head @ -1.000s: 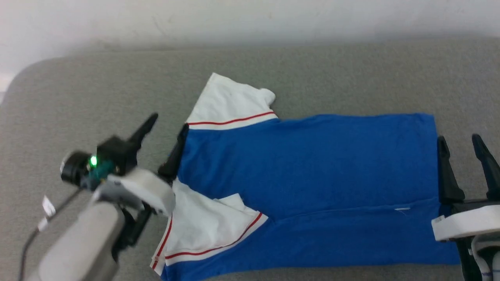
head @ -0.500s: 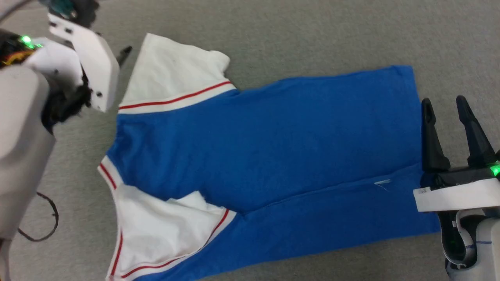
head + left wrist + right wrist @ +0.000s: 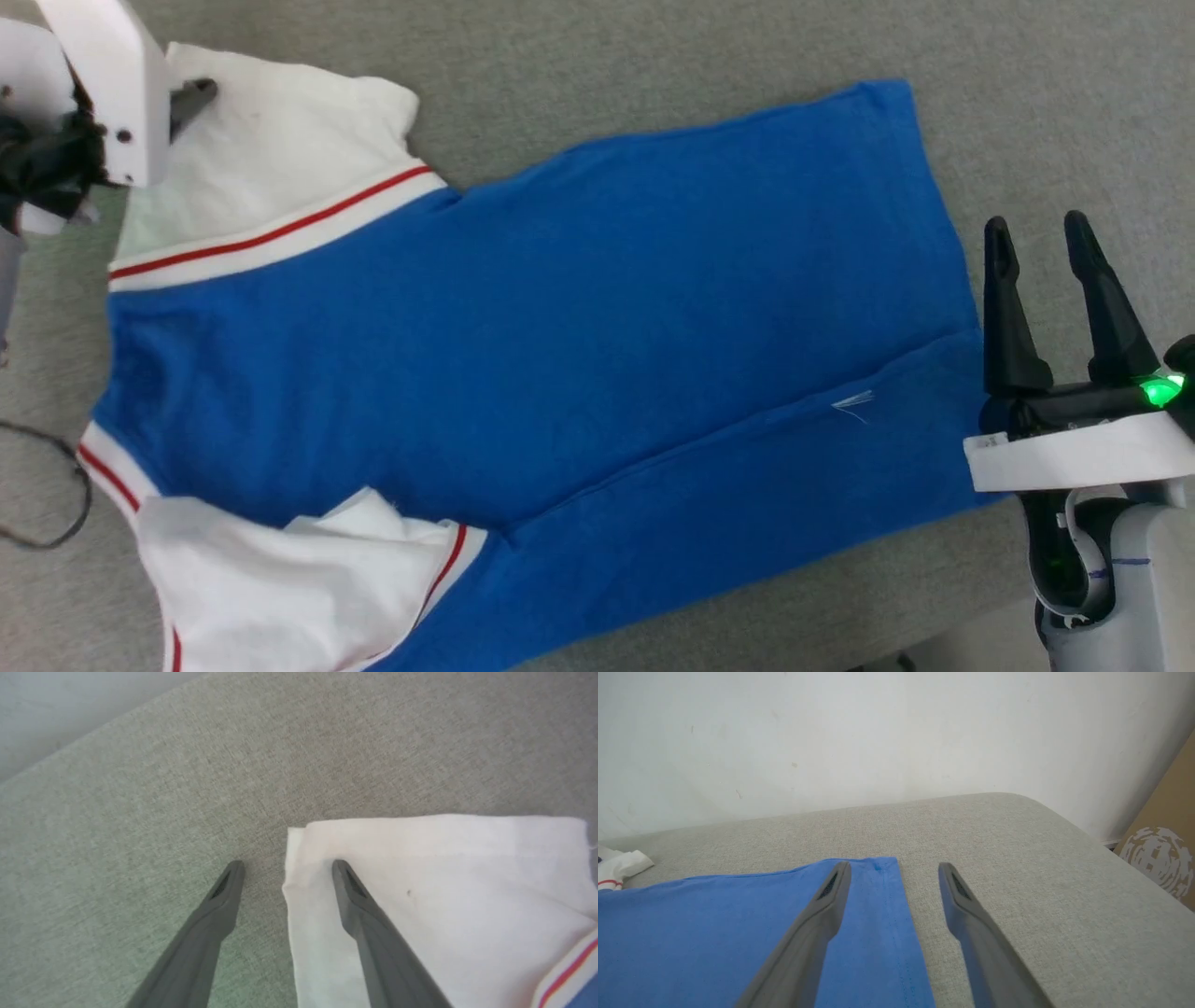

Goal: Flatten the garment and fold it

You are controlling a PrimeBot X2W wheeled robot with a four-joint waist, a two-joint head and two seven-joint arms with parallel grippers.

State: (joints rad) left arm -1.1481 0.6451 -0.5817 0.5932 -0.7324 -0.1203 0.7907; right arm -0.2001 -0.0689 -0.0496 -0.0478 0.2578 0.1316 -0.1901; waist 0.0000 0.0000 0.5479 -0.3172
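Observation:
The garment (image 3: 523, 308) lies spread on the grey padded surface (image 3: 653, 47), bright blue with its hem to the right and white, red-striped sleeves at upper left and lower left. My left gripper (image 3: 287, 863) is open at the corner of the far white sleeve (image 3: 444, 886): one finger hangs over the cloth, the other over bare surface. In the head view its white wrist mount hides most of it, and one fingertip (image 3: 198, 93) shows. My right gripper (image 3: 1036, 233) is open beside the hem. In the right wrist view one finger is over the blue hem (image 3: 878, 933), the other off it.
A dark cable (image 3: 47, 504) loops on the surface at the left. A white wall (image 3: 878, 742) stands behind the surface, and a brown cardboard box (image 3: 1164, 854) is past its rounded right corner. The surface's near edge (image 3: 943, 644) runs at lower right.
The head camera has tilted down and shifted the whole picture. My left gripper has left the collar edge and gone to the far sleeve's corner. The right gripper stays by the hem.

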